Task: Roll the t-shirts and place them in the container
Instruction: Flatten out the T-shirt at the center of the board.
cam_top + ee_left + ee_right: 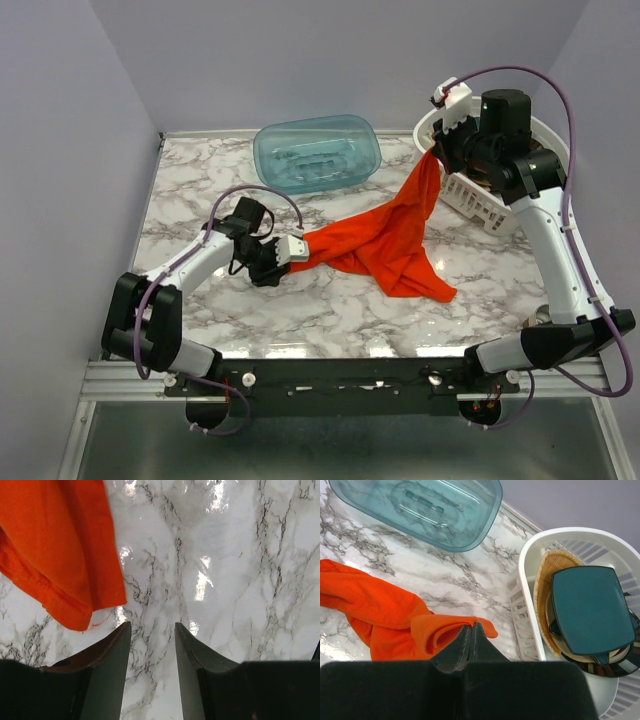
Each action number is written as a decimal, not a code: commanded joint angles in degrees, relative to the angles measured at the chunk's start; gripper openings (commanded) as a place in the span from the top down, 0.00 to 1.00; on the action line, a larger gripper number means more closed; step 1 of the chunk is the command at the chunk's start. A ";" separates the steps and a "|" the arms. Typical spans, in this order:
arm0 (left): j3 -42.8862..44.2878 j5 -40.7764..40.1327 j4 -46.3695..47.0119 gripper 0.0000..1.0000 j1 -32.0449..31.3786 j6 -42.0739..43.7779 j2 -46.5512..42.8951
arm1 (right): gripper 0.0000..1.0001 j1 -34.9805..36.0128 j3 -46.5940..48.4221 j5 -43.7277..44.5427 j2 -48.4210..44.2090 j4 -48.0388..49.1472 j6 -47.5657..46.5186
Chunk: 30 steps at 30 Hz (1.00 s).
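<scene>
Bolted along the near edge, the left arm (pixel 185 270) and right arm (pixel 565 255) reach out over the marble-patterned table (pixel 330 315). Across its middle lies the red-orange t-shirt (pixel 385 235), bunched and stretched. One end rests on the marble at the left gripper (pixel 293 248), the other rises to the right gripper (pixel 433 160), and a loose fold trails toward the front right. The right gripper's jaws are pressed together with a fold of the fabric pinched at their tips. The left gripper's jaws stand apart with only bare marble between them, and the shirt's hem lies just beside one finger (pixel 107 665), outside the gap. Behind the shirt sits a clear teal tub (pixel 318 152). At the back right a white slatted basket (pixel 485 208) holds a woven dish (pixel 545 575) and a teal square plate (pixel 592 607).
</scene>
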 commanded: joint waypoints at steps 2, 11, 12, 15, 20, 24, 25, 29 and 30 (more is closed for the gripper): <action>0.06 0.33 3.89 0.50 -2.11 -1.43 2.35 | 0.99 -0.24 -0.82 -0.78 -0.08 1.41 0.78; 1.20 -1.78 9.61 0.50 -3.34 -3.90 8.15 | 0.99 -0.24 -1.26 -0.87 0.44 1.59 0.78; 1.38 -1.95 10.31 0.50 -3.43 -4.08 8.59 | 0.99 -0.24 -1.26 -1.05 0.62 1.50 0.78; 1.73 -3.45 11.27 0.53 -4.05 -4.60 10.44 | 1.00 -0.24 -1.43 -1.57 0.88 1.32 0.96; 1.12 -6.08 11.81 0.76 -4.31 -4.96 11.76 | 0.99 -0.24 -2.13 -1.92 1.24 1.59 0.87; 0.15 -8.19 12.16 0.99 -4.31 -5.48 10.80 | 0.99 -0.24 -2.40 -2.19 1.32 1.76 1.05; 0.15 -8.37 11.72 1.00 -4.31 -5.48 9.84 | 1.00 -0.32 -2.23 -2.10 1.32 1.85 1.13; 2.16 -7.41 7.33 1.00 -3.43 -7.06 3.95 | 0.99 -0.24 -0.82 -1.31 0.80 1.41 0.96; 2.52 -6.45 5.50 1.00 -3.08 -7.94 2.37 | 0.99 -0.32 -0.64 -1.05 0.27 1.50 0.96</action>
